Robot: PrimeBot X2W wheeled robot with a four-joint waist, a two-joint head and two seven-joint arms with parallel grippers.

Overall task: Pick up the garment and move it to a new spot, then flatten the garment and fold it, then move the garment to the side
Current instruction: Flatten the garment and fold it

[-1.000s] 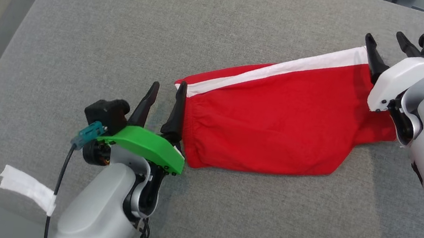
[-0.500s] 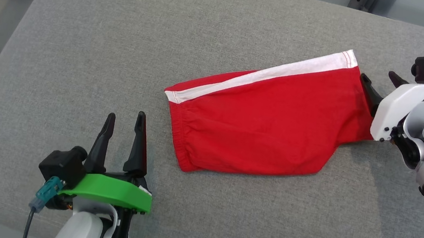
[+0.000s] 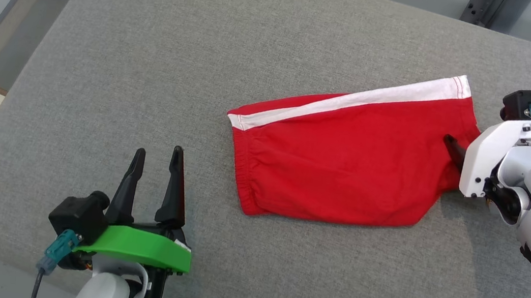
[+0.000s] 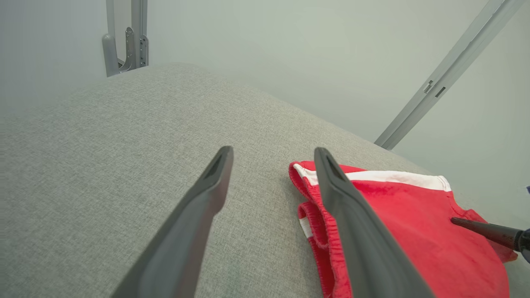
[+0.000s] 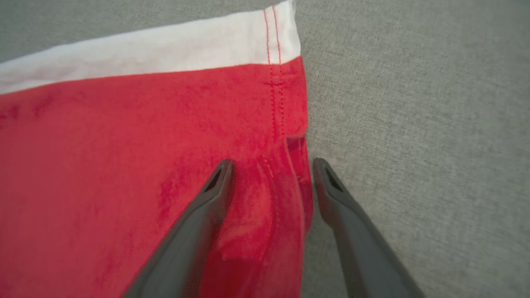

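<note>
While the right end effector [image 5: 271, 165] straddles the garment [image 5: 124, 165] edge, cushion [image 5: 414, 124] spreads beyond.

High head, low wrists, shared garment [image 3: 345, 164]

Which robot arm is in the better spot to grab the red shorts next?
Right, probably. The right gripper is open, with one of its fingers over the hem of the red shorts and one over the cushion beside it. The left gripper, also open, sits apart from the shorts.
</note>
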